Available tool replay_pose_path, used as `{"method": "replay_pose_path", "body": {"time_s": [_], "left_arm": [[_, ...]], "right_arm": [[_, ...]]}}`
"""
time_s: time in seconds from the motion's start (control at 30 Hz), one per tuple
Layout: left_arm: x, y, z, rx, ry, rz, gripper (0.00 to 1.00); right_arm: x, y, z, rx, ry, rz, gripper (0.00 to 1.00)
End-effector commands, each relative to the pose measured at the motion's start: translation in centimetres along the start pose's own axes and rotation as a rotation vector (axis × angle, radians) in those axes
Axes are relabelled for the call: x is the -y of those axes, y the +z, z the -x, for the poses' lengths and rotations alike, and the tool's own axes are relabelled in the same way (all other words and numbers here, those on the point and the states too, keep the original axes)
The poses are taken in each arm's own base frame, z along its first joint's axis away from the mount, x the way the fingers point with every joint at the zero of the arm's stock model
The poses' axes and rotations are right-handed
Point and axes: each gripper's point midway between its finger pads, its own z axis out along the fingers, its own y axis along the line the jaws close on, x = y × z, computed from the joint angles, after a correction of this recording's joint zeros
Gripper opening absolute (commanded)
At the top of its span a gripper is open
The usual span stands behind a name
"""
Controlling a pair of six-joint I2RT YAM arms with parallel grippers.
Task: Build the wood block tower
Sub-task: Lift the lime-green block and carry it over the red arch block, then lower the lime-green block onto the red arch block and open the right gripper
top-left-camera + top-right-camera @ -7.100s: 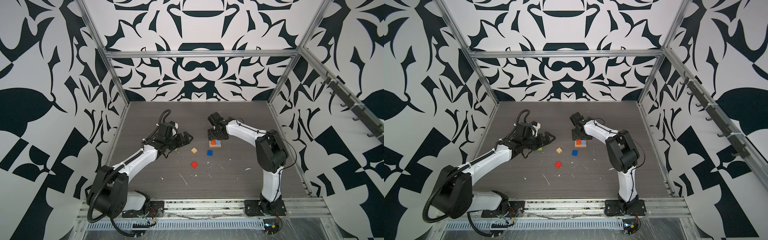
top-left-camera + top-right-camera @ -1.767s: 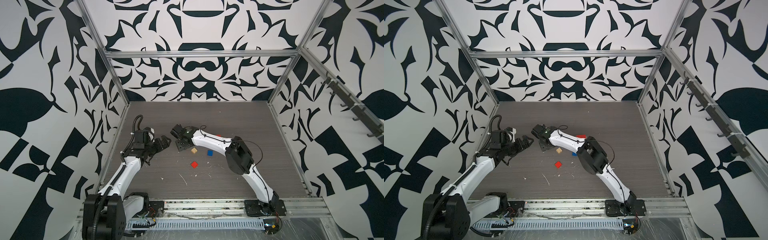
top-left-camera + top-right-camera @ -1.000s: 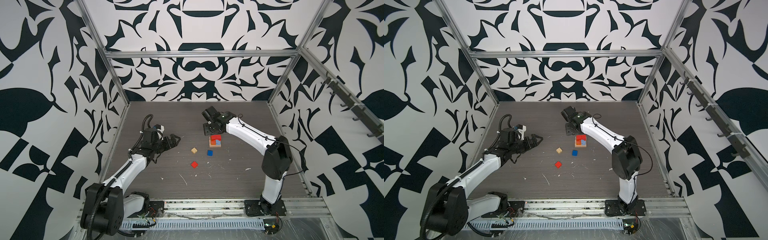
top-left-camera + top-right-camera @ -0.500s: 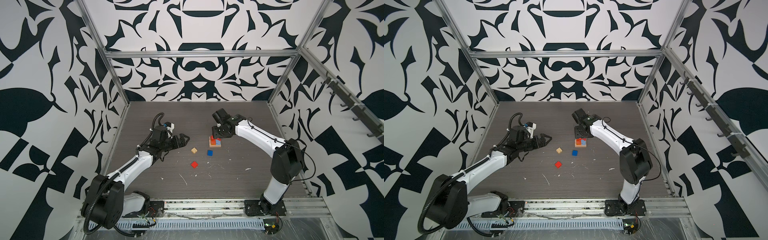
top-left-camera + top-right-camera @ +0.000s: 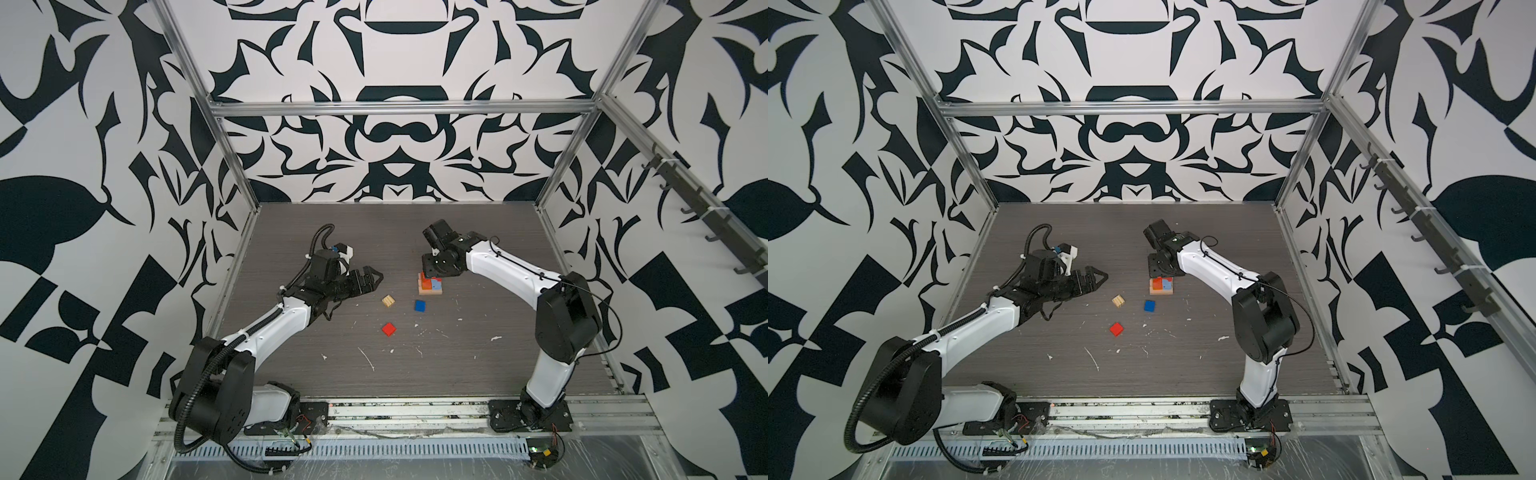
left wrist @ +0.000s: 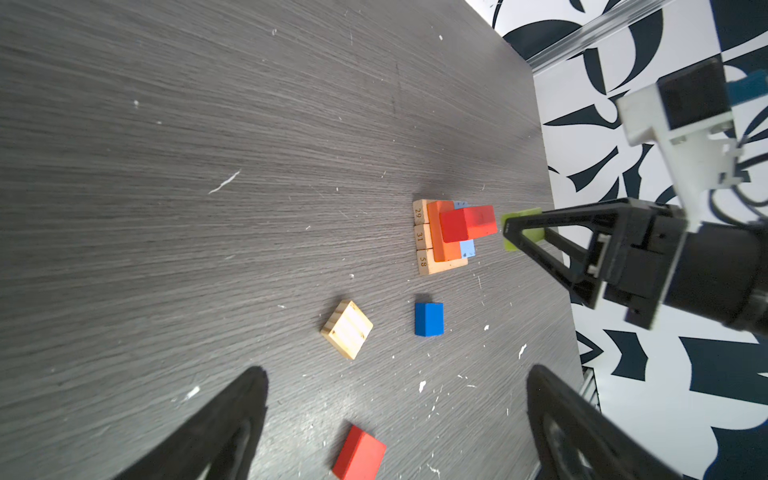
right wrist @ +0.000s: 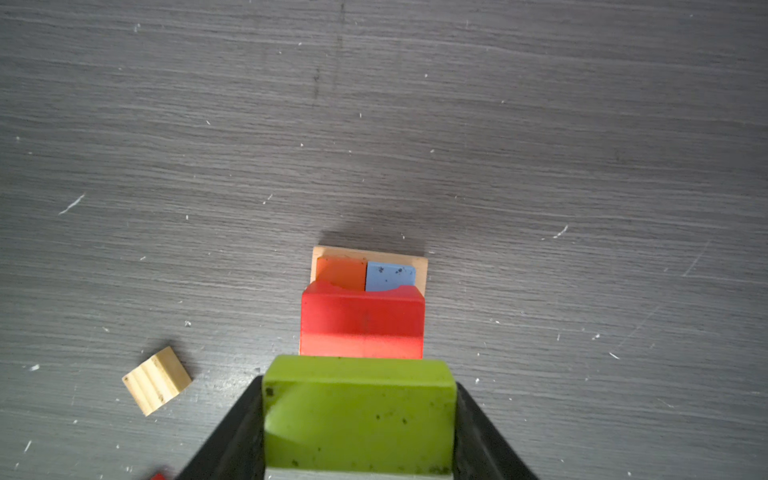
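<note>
Lime green block [image 7: 359, 415] clamped in right gripper [image 7: 359, 390] | just over wood block tower [image 7: 361, 320]; left gripper [image 6: 397, 374] spread wide, empty

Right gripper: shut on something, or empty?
Shut on something: the right gripper grips the lime green wooden block, with both jaws flush against its sides in the right wrist view.

The left arm [image 5: 272, 328] and right arm [image 5: 509, 270] share one build — glossy white tubular shells dotted with small dark screw heads, joined by bulky matte black joint housings [image 5: 565, 320]. A ribbed black cable conduit [image 5: 189, 395] loops round the left arm's shoulder; a thin black wire [image 5: 519, 264] trails along the right arm. Each wrist carries a white bracket [image 6: 681, 145] with a black camera box [image 6: 692, 97] and a blue plug [image 6: 748, 89]. The left gripper [image 5: 376, 277] and right gripper [image 7: 359, 386] are black, with skeletal triangular fingers — and flat black base plates [image 5: 530, 415] anchor both arms
</note>
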Motion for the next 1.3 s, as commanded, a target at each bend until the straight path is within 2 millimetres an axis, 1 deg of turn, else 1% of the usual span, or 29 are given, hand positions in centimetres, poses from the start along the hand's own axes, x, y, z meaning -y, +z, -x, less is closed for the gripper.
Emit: {"method": "replay_pose_path", "body": {"time_s": [0.0, 0.27, 0.6, 1.27], "left_arm": [[1.1, -0.1, 0.9, 0.016, 0.007, -0.025, 1.0], [1.3, 0.0, 0.8, 0.007, 0.006, -0.032, 0.99], [1.3, 0.0, 0.8, 0.001, 0.005, -0.03, 1.0], [1.2, -0.1, 0.6, 0.003, 0.01, -0.026, 0.99]], "right_arm": [[-0.1, -0.3, 0.8, 0.034, 0.01, 0.01, 0.48], [-0.1, 0.2, 0.8, 0.041, 0.02, 0.005, 0.48], [0.0, 1.4, 0.5, 0.028, 0.02, -0.005, 0.47], [0.2, 2.4, 0.3, 0.021, 0.026, -0.018, 0.47]]}}
